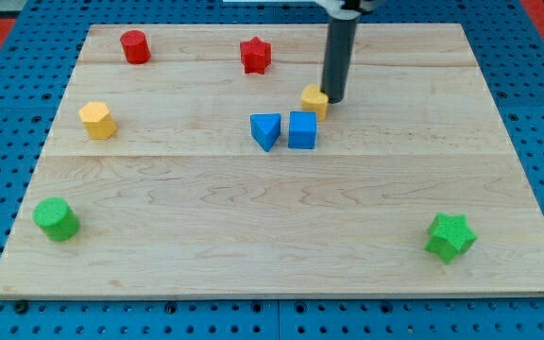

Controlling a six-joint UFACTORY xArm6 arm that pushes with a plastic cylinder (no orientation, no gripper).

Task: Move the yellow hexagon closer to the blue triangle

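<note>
The yellow hexagon [97, 120] sits near the board's left edge, far to the left of the blue triangle [265, 130]. The blue triangle lies near the board's middle, with a blue cube [302, 129] close on its right. My tip [334, 98] stands at the upper middle, touching or almost touching the right side of a second small yellow block [314, 99], shaped like a heart. My tip is just above and to the right of the blue cube and far from the yellow hexagon.
A red cylinder-like block [135, 46] and a red star [255, 55] lie near the top edge. A green cylinder [57, 218] sits at the bottom left and a green star [450, 236] at the bottom right. The wooden board [281, 246] lies on a blue pegboard.
</note>
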